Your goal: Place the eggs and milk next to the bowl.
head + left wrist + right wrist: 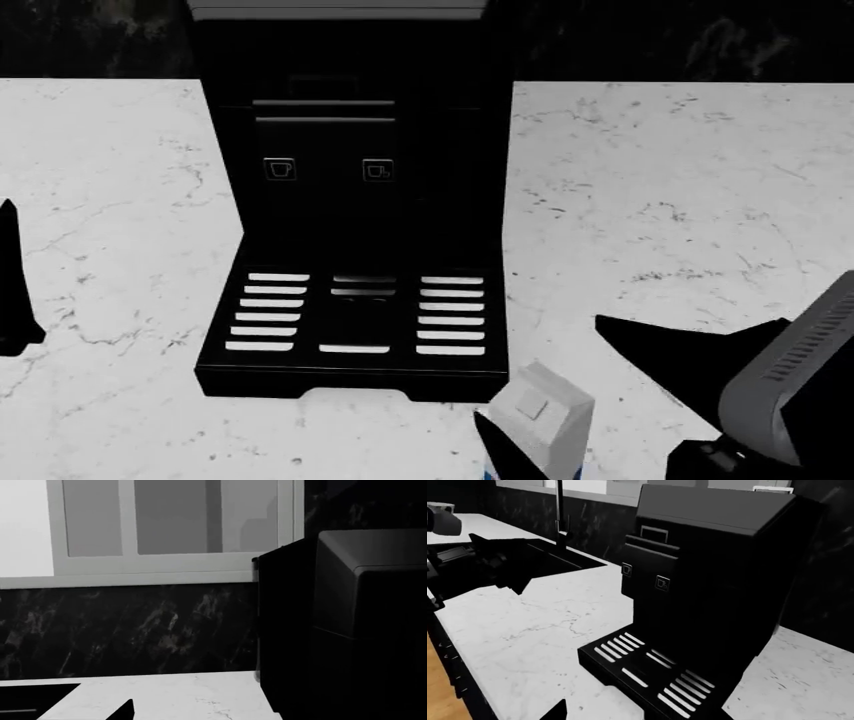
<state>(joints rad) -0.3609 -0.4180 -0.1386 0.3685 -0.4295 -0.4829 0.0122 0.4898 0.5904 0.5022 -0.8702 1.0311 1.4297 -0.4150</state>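
my right gripper (567, 425) next to milk (541, 420), standing by coffee machine (354, 200). left gripper: can't tell. bowl, eggs unseen. nothing placed yet.

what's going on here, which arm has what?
The white gable-top milk carton sits next to the right gripper's dark fingers at the head view's bottom edge, just in front of the black coffee machine on the white marble counter. It is not clamped. The left gripper sits off to the side, holding nothing visible. No eggs or bowl in view.
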